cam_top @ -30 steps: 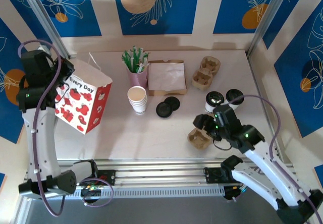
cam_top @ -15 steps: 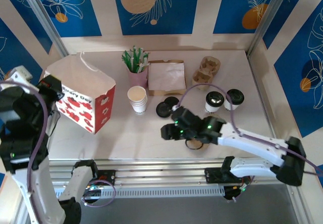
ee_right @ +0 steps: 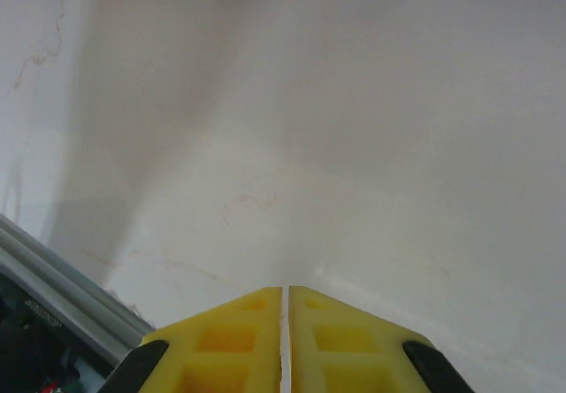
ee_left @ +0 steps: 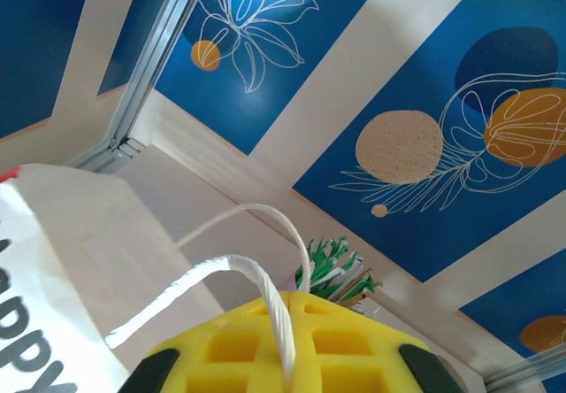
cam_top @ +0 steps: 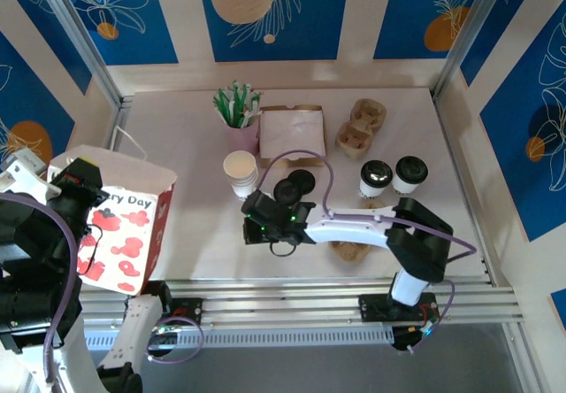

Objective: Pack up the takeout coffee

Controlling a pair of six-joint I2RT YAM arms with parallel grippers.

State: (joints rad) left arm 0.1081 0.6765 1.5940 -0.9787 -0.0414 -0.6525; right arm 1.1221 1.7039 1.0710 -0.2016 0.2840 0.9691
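So where things stand: the two takeout coffees (cam_top: 375, 178) sit side by side, upright with lids on, toward the right of the table (cam_top: 195, 225). The right gripper (ee_right: 285, 340) is nowhere near them — it's over bare tabletop near the middle, jaws pressed together with nothing in them. The left gripper (ee_left: 287, 340) is clamped on the string handle (ee_left: 239, 269) of the red-and-white paper bag (cam_top: 124, 234), which hangs at the near-left corner and looks tilted.

My take on doing the pickup right: spread the right jaws well before reaching a cup, come in from the side, and pinch the paper wall below the lid — gently, it'll crush. Take the nearer cup so the other isn't bumped. Keep it upright all the way, and get the bag's mouth level and open first.
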